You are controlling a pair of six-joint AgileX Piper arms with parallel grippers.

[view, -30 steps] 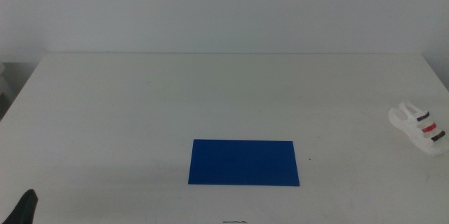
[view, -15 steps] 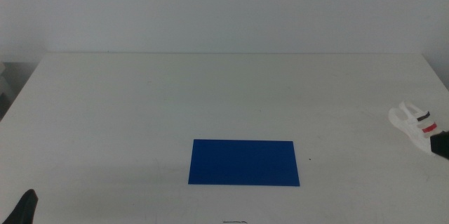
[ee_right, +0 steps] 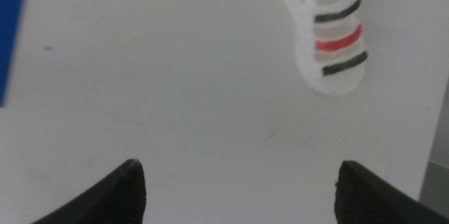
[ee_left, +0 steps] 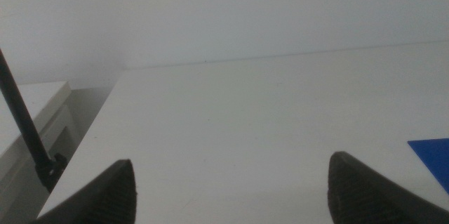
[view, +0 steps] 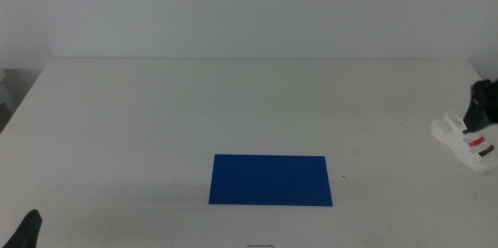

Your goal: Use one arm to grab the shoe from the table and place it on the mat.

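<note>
At the desk's right edge, the right end effector (view: 484, 102) hangs above the white desk (view: 233, 108), just beside the shoe (view: 465, 142), its two dark jaws spread wide and holding nothing. The shoe, a small white sandal with two dark straps and one red strap between them, lies flat on the desk close to that right edge; the right wrist view shows it (ee_right: 328, 38) ahead of the open jaws and off to one side, not between them. The dark blue mat (view: 270, 179) lies flat near the middle of the desk's front edge, well apart from the shoe, and a corner of it appears in both wrist views. At the desk's front-left corner, the left end effector (view: 27, 231) waits with only its dark tip in the middle view; the left wrist view shows its jaws parted over bare desk surface, gripping nothing.
</note>
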